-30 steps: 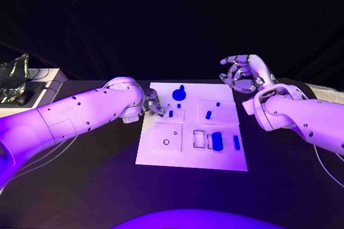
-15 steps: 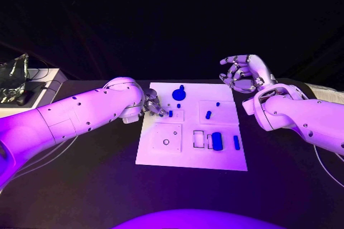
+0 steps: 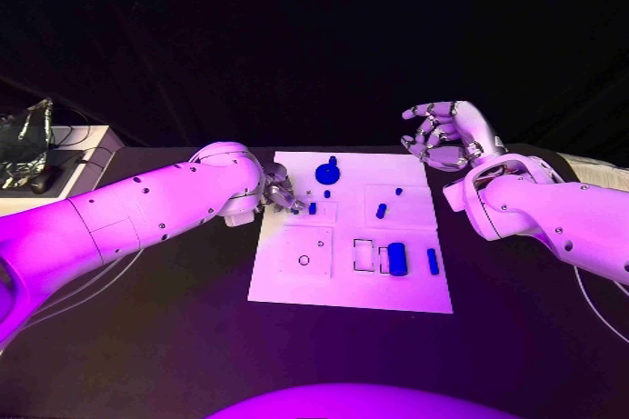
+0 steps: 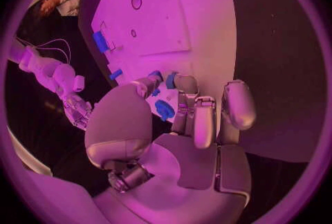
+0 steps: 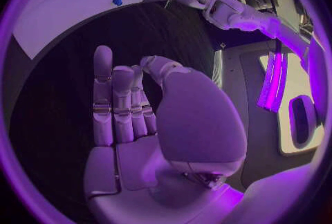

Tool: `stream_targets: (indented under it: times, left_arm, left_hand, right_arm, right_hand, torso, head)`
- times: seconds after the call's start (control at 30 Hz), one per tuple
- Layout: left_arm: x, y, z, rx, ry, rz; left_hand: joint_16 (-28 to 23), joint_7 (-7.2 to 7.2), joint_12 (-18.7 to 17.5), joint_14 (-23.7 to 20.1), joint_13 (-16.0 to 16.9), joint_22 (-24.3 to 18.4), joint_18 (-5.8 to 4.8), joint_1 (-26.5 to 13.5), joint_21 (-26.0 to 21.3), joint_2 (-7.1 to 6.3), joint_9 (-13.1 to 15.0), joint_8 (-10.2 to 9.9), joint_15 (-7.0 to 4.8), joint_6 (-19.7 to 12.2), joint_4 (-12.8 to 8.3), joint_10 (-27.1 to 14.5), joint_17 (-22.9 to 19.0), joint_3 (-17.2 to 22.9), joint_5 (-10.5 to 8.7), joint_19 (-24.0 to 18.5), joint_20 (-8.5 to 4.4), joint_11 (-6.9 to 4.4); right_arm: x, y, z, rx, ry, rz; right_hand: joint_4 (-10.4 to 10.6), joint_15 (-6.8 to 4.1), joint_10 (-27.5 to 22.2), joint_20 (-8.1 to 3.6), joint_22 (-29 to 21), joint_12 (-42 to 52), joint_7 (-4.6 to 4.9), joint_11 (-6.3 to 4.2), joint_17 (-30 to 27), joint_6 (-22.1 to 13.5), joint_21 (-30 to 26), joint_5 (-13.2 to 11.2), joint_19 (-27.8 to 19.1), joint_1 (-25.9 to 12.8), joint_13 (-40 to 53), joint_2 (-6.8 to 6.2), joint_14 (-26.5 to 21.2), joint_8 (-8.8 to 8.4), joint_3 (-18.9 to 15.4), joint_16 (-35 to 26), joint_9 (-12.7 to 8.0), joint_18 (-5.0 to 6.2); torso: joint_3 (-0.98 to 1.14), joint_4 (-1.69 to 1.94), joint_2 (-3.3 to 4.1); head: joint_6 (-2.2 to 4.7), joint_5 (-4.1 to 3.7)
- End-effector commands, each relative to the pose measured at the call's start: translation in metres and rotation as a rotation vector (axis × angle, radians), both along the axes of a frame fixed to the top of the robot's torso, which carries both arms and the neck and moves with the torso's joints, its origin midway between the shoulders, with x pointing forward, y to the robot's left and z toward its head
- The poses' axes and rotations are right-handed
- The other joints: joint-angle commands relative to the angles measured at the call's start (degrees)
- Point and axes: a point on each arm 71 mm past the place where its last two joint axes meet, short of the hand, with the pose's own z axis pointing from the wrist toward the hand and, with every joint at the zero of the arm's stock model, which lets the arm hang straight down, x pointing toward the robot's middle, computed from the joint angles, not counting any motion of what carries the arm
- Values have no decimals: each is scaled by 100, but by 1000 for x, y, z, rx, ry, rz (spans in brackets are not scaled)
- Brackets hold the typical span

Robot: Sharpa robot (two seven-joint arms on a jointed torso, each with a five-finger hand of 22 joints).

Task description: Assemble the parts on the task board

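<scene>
- The flat white rectangular task board (image 3: 344, 283) is seen lying in the middle of the black table (image 3: 157, 328), with its long axis running away from the robot.
- The silver left hand (image 3: 279, 190) is placed at the board's left edge near the far end; in the left wrist view its fingertips (image 4: 173, 81) are bent down over the board (image 4: 180, 19), with small blue pieces right at them. Whether a piece is actually pinched cannot be told.
- A small blue peg (image 3: 312, 208) is seen just beside the left hand's fingers, with its long axis pointing roughly away from the robot.
- A round blue knob-shaped part (image 3: 328, 173) sits at the far end of the board, its short stem pointing toward the far edge.
- A short blue pin (image 3: 382, 211) lies right of the board's middle, with a smaller blue stud (image 3: 398, 191) just beyond it.
- Nearer the robot, a thick blue block (image 3: 396, 258) and a slim blue bar (image 3: 433, 261) lie side by side, both with their long axes running away from the robot.
- The silver right hand (image 3: 447, 135) is held above the table off the board's far right corner, well apart from the parts; its fingers are partly curled and nothing is held.
</scene>
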Motion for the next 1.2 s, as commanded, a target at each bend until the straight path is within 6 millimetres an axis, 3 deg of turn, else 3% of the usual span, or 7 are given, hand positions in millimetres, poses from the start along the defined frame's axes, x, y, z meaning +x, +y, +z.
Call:
stream_targets:
  times: [0.03,0.2,0.47,0.63,0.7,1.03,1.2]
  left_arm:
    - [-2,2,-6,36,9,7]
    - [-2,3,-6,37,5,4]
    - [-3,3,-6,37,22,-7]
    - [-4,3,-7,34,35,-10]
    - [-4,3,-7,34,39,-11]
    - [-4,3,-7,35,47,-9]
    - [-4,3,-8,36,51,-10]
  left_hand:
    - [-12,31,-7,441,9,38,-64,-2,-2,-14,12,-24,4,-14,9,-14,1067,-70,-29,18,4,9]
    - [-4,25,-45,447,-116,85,-74,9,34,30,51,21,-2,-39,8,-78,1080,-187,-20,50,-3,3]
    - [-32,100,40,418,-167,39,-59,574,-10,328,-68,-162,48,-356,-9,-277,1021,25,103,-10,31,60]
    - [-35,116,88,412,-233,45,-52,907,-10,81,-236,-229,50,-320,-89,-374,1012,1251,111,-26,30,55]
    - [-34,94,107,411,-282,53,-57,882,-8,-44,-236,-160,46,-326,-325,-388,1012,1883,117,-29,35,54]
    - [-34,98,148,410,-301,57,-55,620,-8,-86,-214,-62,48,-341,-484,-367,1009,2228,110,-32,37,60]
    - [-37,114,181,408,-314,52,-53,284,-15,-210,-211,-10,62,-329,-426,-350,1004,2172,68,-38,48,74]
  right_arm:
    - [-1,2,0,-10,3,17]
    - [0,1,0,-11,3,16]
    - [0,1,0,-11,4,16]
    - [0,1,0,-11,3,16]
    - [0,1,0,-11,3,16]
    - [0,1,0,-11,3,16]
    - [0,1,0,-11,3,16]
  right_hand:
    - [-23,11,-43,8,-9,-20,37,-5,5,-21,-30,36,8,-36,-10,-23,-19,23,27,-20,7,66]
    - [-41,10,-42,6,-13,-20,38,-5,10,-23,-39,111,14,-39,-32,-26,-10,25,37,-51,13,66]
    - [-46,10,-41,5,-14,-19,38,-5,20,-23,-41,136,17,-41,-39,-26,-5,26,40,-53,15,66]
    - [-46,10,-41,5,-14,-19,38,-5,20,-23,-41,136,17,-41,-39,-26,-5,26,40,-53,15,66]
    - [-51,9,-41,5,-14,-18,38,-5,21,-22,-43,154,20,-41,-44,-26,-2,27,43,-61,16,66]
    - [-52,9,-41,5,-14,-18,38,-5,21,-22,-43,158,20,-41,-45,-25,-2,27,45,-62,17,66]
    - [-52,9,-41,5,-14,-18,38,-5,21,-22,-43,158,20,-41,-45,-25,-2,27,45,-62,17,66]
  torso:
    - [-1,-3,2]
    - [0,-2,2]
    - [-1,5,2]
    - [-2,3,-1]
    - [-3,6,0]
    - [3,1,1]
    - [3,3,1]
  head:
    - [-3,-13]
    - [-7,-18]
    - [-11,-16]
    - [-18,-14]
    - [-23,-14]
    - [-32,0]
    - [-31,1]
